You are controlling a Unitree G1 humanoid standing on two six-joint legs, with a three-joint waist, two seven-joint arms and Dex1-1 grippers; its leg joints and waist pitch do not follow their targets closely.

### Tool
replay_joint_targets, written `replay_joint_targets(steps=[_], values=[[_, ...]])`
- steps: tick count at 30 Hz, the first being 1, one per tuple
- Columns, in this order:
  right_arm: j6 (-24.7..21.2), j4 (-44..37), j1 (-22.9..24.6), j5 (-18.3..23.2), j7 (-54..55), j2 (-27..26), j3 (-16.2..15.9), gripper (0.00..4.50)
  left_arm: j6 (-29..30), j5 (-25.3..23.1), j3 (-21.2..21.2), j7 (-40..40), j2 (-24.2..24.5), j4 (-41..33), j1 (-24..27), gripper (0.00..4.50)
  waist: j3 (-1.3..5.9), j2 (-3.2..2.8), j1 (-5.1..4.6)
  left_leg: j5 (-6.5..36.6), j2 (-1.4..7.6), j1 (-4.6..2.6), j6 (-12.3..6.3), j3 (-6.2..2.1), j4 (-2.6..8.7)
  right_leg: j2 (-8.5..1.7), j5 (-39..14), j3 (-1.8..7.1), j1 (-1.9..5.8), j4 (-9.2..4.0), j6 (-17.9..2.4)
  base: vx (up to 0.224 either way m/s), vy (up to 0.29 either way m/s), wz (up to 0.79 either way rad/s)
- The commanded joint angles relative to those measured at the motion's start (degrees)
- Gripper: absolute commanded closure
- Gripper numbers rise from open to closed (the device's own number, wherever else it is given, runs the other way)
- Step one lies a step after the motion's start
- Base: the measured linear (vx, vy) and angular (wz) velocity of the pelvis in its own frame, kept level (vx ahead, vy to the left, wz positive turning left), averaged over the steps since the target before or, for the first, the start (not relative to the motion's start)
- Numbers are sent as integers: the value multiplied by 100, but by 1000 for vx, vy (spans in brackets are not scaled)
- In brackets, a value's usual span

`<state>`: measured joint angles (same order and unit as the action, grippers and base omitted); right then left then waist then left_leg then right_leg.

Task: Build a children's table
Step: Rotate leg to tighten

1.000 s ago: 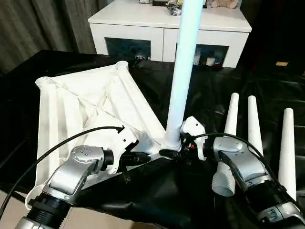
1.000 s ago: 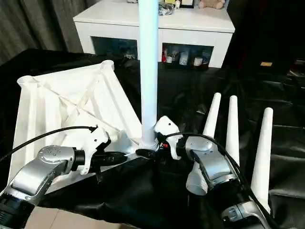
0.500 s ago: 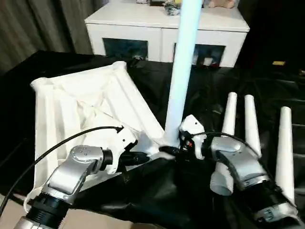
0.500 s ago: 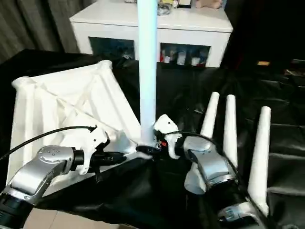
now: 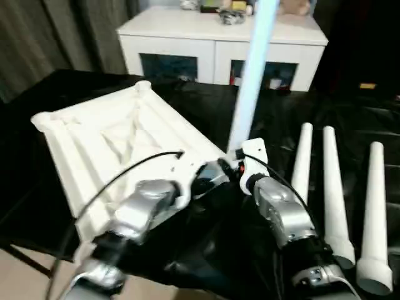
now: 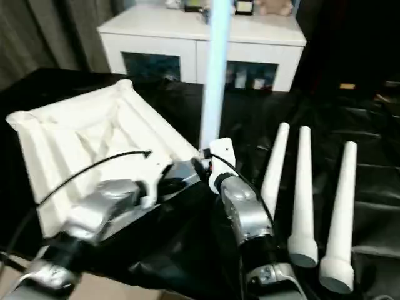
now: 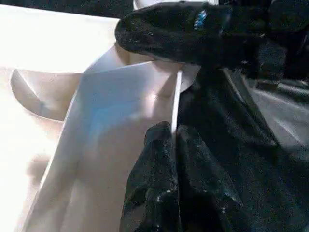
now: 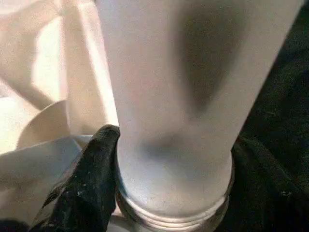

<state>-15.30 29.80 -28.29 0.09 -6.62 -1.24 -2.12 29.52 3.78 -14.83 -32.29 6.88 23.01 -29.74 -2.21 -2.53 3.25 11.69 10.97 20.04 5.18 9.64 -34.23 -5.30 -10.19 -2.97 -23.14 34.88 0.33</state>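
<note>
The children's table top (image 5: 106, 137) lies upside down on the left, ribbed underside up. One white leg (image 5: 250, 81) stands upright in its near right corner socket. My right gripper (image 5: 232, 167) is closed around that leg's base. In the right wrist view a black finger (image 8: 91, 183) presses against the leg (image 8: 183, 87) just above its threaded end. Beside that corner, my left gripper (image 5: 212, 177) is shut on the thin rim of the top. In the left wrist view its fingertips (image 7: 159, 145) pinch the white rim (image 7: 120, 96).
Three loose white legs (image 5: 331, 187) lie side by side on the black cloth (image 5: 206, 250) to the right. A white cabinet (image 5: 219, 37) with dark glass doors stands behind. Grey curtains hang at the far left.
The view has shifted. My left forearm has swung in toward the middle, and the table top has turned a little with it. The leg stays upright in my right gripper.
</note>
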Motion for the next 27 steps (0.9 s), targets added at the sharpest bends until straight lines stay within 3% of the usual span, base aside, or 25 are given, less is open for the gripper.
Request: replay_joint_targets(steps=[1,3,5,6,8,11,15,16,19,21,23,24,25,27], values=[[-79,135,199,55,-35,-169,-89,145,-260,-138,465,795,13,282,-158,450,280,36,-20,1702,82,-2,45,-23,495,-189,-1977,185,197,-532,-809,0,0,0],[-19,48,217,143,-87,-152,-2,110,-292,-128,442,727,28,271,-154,450,283,20,-20,1660,81,19,18,-27,498,-190,-1894,193,214,-515,-816,0,0,0],[96,-59,225,184,-104,-119,76,108,-373,-126,421,663,48,294,-152,450,287,5,-28,1590,76,63,-39,-33,500,-187,-1760,197,238,-507,-815,0,0,0],[138,-122,230,120,-68,-86,47,108,-412,-123,425,650,52,316,-153,450,287,5,-59,1534,70,112,-22,-54,514,-195,-1747,181,285,-505,-777,0,0,0],[194,-311,263,27,-12,-28,-15,108,-560,-117,452,654,40,394,-171,450,317,7,-110,1307,62,125,-17,-63,492,-188,-1469,175,304,-476,-819,0,0,0],[82,-803,401,82,-187,46,-87,108,-822,-95,492,589,17,492,-212,450,335,16,-92,1061,61,96,-183,-20,440,-180,-1114,196,282,-456,-1000,0,0,0],[-83,-1444,691,71,-454,182,-250,108,-1425,165,736,491,-74,313,-279,450,375,0,-58,538,71,120,-386,-10,382,-172,-295,199,305,-375,-1185,0,0,0],[-79,-1463,706,51,-460,190,-269,107,-1424,222,772,438,-82,268,-280,423,400,-7,-51,311,68,134,-454,-12,358,-176,94,197,310,-320,-1313,0,0,0],[-89,-1499,738,49,-472,173,-317,106,-1412,332,915,397,7,-117,-275,395,419,-4,-46,267,69,145,-592,0,329,-178,483,190,302,-282,-1548,0,0,0],[-111,-1504,737,39,-499,167,-381,106,-1276,404,1023,321,166,-434,-257,378,415,-6,-35,245,90,147,-632,1,322,-183,545,185,281,-266,-1610,0,0,0],[-147,-1520,737,31,-532,154,-434,106,-1199,396,1104,296,352,-694,-230,356,373,-5,-43,447,102,160,-645,10,344,-179,182,171,266,-284,-1583,0,0,0],[-220,-1572,749,27,-600,157,-486,106,-1127,365,1185,315,519,-872,-203,356,356,17,-48,601,108,146,-581,16,360,-176,-121,174,263,-305,-1504,0,0,0],[-267,-1612,758,23,-640,164,-514,106,-1089,349,1228,330,597,-943,-191,345,343,1,-52,681,110,137,-511,17,373,-169,-322,179,246,-319,-1436,0,0,0],[-369,-1692,771,15,-721,195,-584,106,-832,267,1491,478,940,-1184,-125,345,353,-1,-49,642,110,124,-422,14,369,-161,-300,189,247,-292,-1360,0,0,0]])
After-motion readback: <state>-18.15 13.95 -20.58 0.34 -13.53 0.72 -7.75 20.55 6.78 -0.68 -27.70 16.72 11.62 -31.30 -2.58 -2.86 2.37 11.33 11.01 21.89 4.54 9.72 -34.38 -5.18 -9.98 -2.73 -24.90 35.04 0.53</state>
